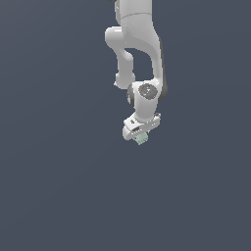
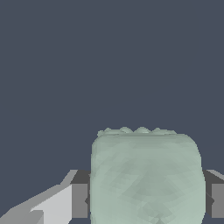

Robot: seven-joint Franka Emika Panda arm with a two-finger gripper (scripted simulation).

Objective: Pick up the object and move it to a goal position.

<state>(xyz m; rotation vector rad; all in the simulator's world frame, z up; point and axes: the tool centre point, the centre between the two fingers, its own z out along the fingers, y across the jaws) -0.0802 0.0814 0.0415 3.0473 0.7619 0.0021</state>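
The object (image 1: pixel 142 139) is a small pale mint-green blocky piece. In the exterior view it sticks out just below the white hand of my arm, near the middle of the picture. My gripper (image 1: pixel 141 138) points down and is shut on it. In the wrist view the object (image 2: pixel 146 177) fills the space between the two dark fingers (image 2: pixel 81 199), which press on its two sides. Its ridged edge shows along one side. The gripper (image 2: pixel 146 201) itself is in plain view above the object.
A plain dark grey-blue surface (image 1: pixel 59 186) fills both views. The white arm (image 1: pixel 139 44) reaches down from the upper edge of the exterior view. No other objects or goal mark show.
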